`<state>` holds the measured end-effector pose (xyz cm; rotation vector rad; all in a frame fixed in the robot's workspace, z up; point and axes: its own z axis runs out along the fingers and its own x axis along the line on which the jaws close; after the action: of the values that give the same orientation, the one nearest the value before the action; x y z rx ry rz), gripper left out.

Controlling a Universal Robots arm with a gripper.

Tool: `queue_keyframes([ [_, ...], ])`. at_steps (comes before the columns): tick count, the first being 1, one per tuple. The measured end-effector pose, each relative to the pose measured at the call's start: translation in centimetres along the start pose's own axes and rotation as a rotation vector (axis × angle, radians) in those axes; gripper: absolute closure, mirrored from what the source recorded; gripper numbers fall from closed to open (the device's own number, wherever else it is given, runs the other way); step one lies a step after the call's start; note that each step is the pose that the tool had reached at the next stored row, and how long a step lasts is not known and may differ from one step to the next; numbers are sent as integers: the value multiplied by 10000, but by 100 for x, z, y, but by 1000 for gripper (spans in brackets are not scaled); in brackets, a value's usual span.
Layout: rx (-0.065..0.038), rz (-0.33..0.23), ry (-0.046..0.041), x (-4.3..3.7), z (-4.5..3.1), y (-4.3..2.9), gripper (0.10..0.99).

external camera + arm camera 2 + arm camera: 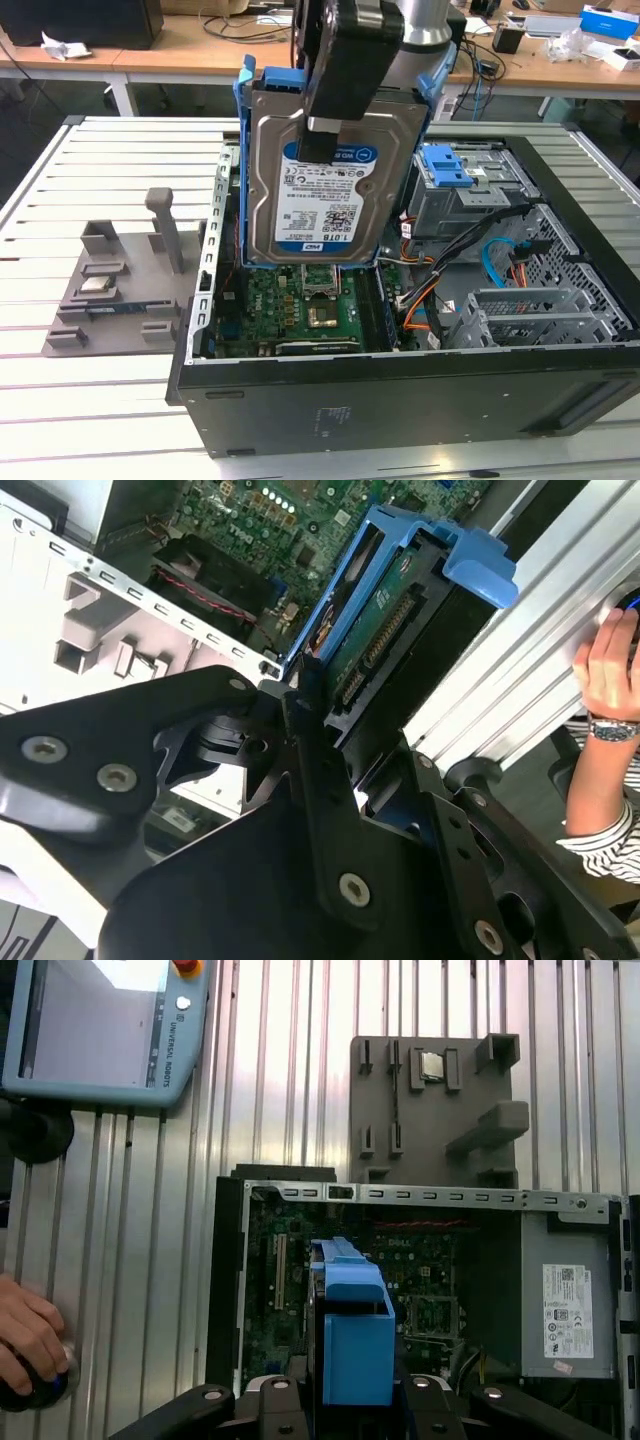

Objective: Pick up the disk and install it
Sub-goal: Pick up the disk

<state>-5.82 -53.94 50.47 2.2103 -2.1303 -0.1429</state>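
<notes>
Jaws are shown clamped across the flat faces of the disk (pixel 320 200) near its upper end. The drive is held upright, hanging directly below them over the motherboard (pixel 310 300) inside the open computer case (pixel 400 395). The unit is judged dense, rigid and shock-sensitive, its metal smooth; a firm hold on the body or blue bracket (pixel 243 150) is favoured, clear of connectors.

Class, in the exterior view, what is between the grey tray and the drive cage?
The disk, held by the gripper above the open case.
</notes>
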Motion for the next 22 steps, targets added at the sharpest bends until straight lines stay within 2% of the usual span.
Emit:
queue_keyframes([
  [12,-3,0,0,87,-21,-188,718],
  [22,-9,1,-1,134,-42,-385,718],
])
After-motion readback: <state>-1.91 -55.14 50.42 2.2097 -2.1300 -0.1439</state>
